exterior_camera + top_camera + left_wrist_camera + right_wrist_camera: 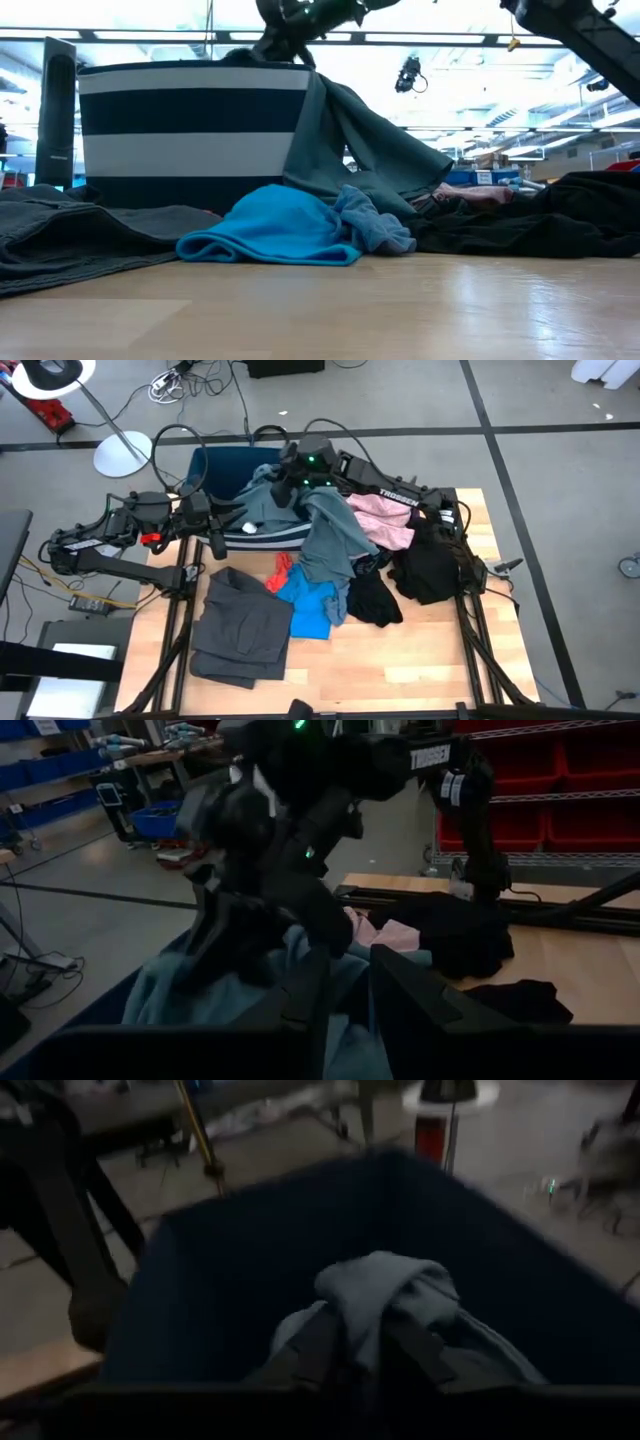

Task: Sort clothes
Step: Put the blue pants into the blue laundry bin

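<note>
A grey-blue garment hangs out of the dark blue bin over its right rim and down onto the table; it also shows in the low view. My right gripper is shut on it above the bin's right side. My left gripper is nearly shut at the bin's near left side, its fingers pointing toward the right arm, and it holds nothing. On the table lie a dark grey garment, a bright blue one, a red-orange one, a pink one and black ones. My right gripper pinches a bunched fold of the grey-blue garment between its two fingers, from above, over the inside of the bin. The rest of the garment trails slack over the bin's rim, and its lower end lies on the table.
The bin's striped wall stands at the table's far left. A small white piece lies by the bin's near wall. Bare wood shows along the table's near edge. The right arm stretches across the clothes pile.
</note>
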